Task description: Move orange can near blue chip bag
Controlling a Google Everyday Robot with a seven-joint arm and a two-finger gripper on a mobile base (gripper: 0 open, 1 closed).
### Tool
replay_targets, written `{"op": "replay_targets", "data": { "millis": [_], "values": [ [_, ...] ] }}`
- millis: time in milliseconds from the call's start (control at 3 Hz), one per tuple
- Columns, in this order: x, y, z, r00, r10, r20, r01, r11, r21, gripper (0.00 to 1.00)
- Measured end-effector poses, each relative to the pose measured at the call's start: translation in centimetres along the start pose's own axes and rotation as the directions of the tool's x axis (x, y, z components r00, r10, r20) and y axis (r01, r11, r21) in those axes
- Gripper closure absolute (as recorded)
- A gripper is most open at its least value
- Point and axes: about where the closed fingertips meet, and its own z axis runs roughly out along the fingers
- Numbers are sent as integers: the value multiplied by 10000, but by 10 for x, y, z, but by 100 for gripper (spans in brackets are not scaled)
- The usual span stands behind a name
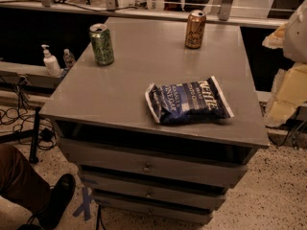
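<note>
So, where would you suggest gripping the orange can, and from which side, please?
Grip the orange can around its mid-body, coming in level from the front. It stands upright and slim near the far edge of the table, with the green can well apart from it and the chip bag lying flat nearer the camera. The pincer is partly in view at the right edge.

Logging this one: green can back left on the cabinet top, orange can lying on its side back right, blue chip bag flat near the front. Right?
Not quite. The camera view shows the orange can standing upright, not on its side. The rest holds: green can back left on the cabinet top, blue chip bag flat near the front. The gripper is partly in view at the right edge.
</note>
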Motion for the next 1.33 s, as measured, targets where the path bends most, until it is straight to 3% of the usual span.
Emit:
{"op": "replay_targets", "data": {
  "millis": [333,667,1000,1333],
  "values": [
    [0,0,0,10000,0,1,0,10000,2,0],
    [-9,-14,8,9982,104,593,-116,9997,194,0],
    [-23,-46,21,9873,411,1534,-525,9961,712,0],
    [-33,-88,35,9542,1020,2811,-1414,9822,1234,0]
  ]
}}
